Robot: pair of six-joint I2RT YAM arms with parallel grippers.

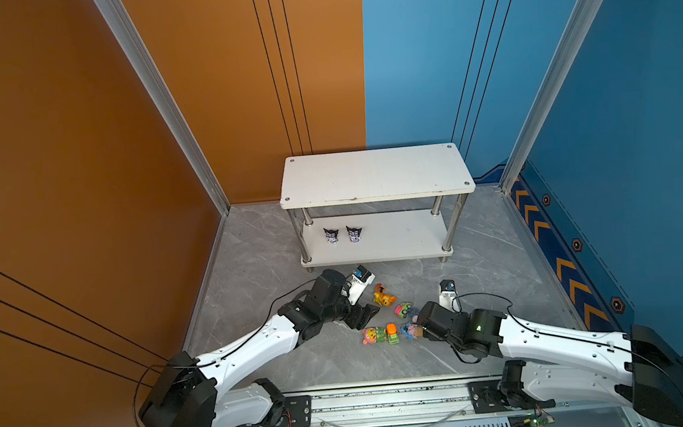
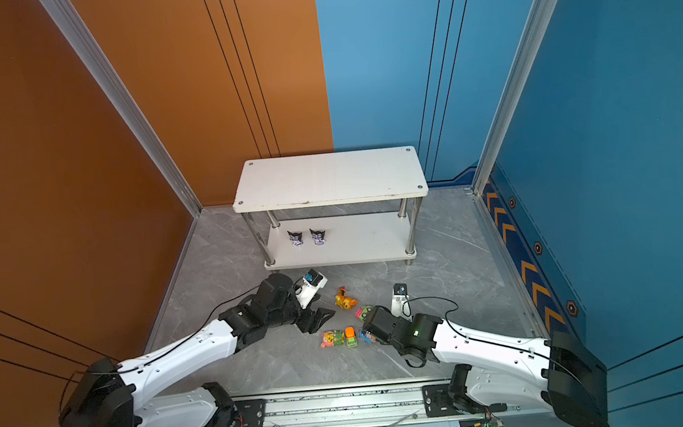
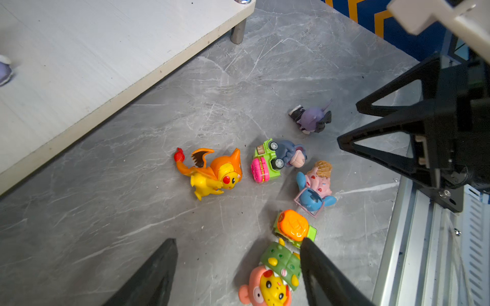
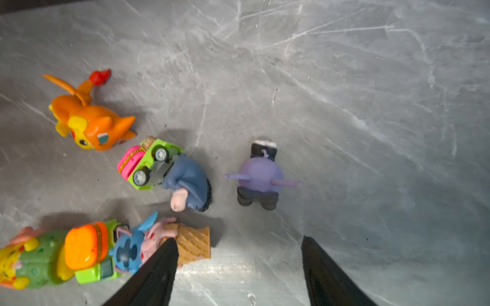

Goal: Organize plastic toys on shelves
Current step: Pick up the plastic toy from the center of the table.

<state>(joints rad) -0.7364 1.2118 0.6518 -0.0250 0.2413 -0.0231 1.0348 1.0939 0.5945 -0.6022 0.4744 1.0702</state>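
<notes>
The white two-tier shelves (image 1: 374, 174) stand at the back, with two black-purple horned toys (image 1: 331, 235) on the lower board. On the floor in front lie an orange dragon (image 3: 212, 172), a green-pink car (image 3: 265, 161) against a grey donkey (image 3: 291, 153), a blue toy on a cone (image 4: 132, 246), an orange-topped green car (image 3: 293, 225), a pink-yellow toy (image 3: 270, 280) and a purple horned toy (image 4: 261, 176). My left gripper (image 3: 238, 241) is open over the pink-yellow toy, which lies close to one finger. My right gripper (image 4: 238, 238) is open and empty, one finger beside the cone.
The grey marble floor (image 1: 502, 260) is walled by an orange panel at the left and a blue one at the right. A metal rail (image 1: 388, 402) runs along the front edge. Chrome shelf legs (image 1: 304, 242) stand near the left arm.
</notes>
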